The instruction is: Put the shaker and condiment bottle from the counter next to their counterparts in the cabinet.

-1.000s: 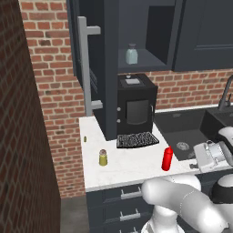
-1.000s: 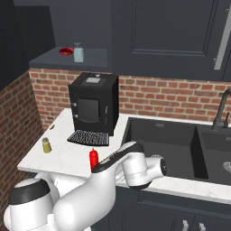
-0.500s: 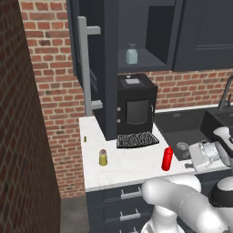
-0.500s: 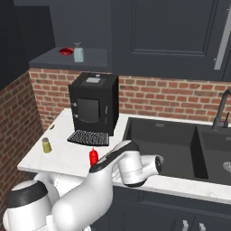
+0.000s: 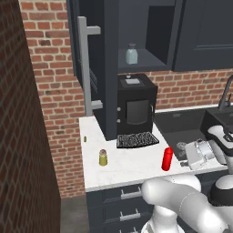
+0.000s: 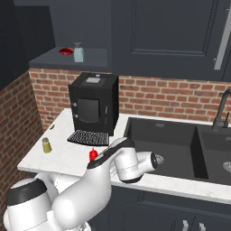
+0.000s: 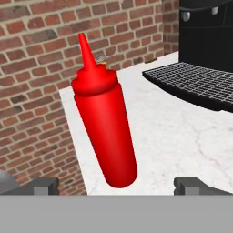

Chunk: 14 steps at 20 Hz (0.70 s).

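Shaker (image 7: 101, 58) mostly hidden behind condiment bottle (image 7: 103, 116); hand (image 7: 116, 185) spread.

Table layout near the cabinet

Condiment bottle (image 5: 167, 159) is standing at the shaker's (image 5: 103, 157) three o'clock on the table (image 5: 132, 166); the jar (image 5: 131, 54) is sitting in the cabinet (image 5: 109, 45) above.

Right base view, contents:
- Table (image 6: 67, 155): white speckled slab, brick wall behind.
- Shaker (image 6: 46, 145): yellow-olive, dark cap, upright near table's 9 o'clock edge.
- Condiment bottle (image 6: 93, 154): red, mostly hidden behind white arm, at 3 o'clock of shaker, well apart from it.
- Black appliance (image 6: 93, 106): at table's 12 o'clock; dark grille tray (image 6: 88, 137) in front of it.
- Open cabinet shelf (image 6: 67, 57): pale blue-grey jar (image 6: 79, 53), red dish (image 6: 66, 51) just beside it at 9 o'clock.
- Dark sink (image 6: 162, 146): at 3 o'clock of table.
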Motion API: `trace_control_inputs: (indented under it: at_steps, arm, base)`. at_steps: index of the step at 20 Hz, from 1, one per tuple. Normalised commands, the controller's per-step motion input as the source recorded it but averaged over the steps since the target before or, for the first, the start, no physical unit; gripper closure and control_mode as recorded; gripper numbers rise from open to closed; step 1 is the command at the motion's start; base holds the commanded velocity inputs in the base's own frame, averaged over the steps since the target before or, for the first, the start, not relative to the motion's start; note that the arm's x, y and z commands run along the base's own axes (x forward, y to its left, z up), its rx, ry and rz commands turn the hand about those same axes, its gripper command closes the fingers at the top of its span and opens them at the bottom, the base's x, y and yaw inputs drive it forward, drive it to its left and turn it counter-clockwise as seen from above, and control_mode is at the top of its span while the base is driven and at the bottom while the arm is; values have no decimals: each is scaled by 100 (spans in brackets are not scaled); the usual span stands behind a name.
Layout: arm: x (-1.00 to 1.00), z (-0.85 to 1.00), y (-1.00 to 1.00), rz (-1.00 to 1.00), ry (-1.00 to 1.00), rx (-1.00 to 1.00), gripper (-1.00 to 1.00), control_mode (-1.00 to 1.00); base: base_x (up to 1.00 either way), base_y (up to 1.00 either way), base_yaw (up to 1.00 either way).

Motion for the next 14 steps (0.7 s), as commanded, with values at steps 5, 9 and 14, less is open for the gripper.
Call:
trace_control_inputs:
  at_steps: [5,9,14]
  arm:
    - [0,0,11,0,0,0,-100,-100]
    - [0,0,13,0,0,0,-100,-100]
    - [0,0,22,0,0,0,-100,-100]
  base:
    - [0,0,0]
    - [0,0,0]
    - [0,0,0]
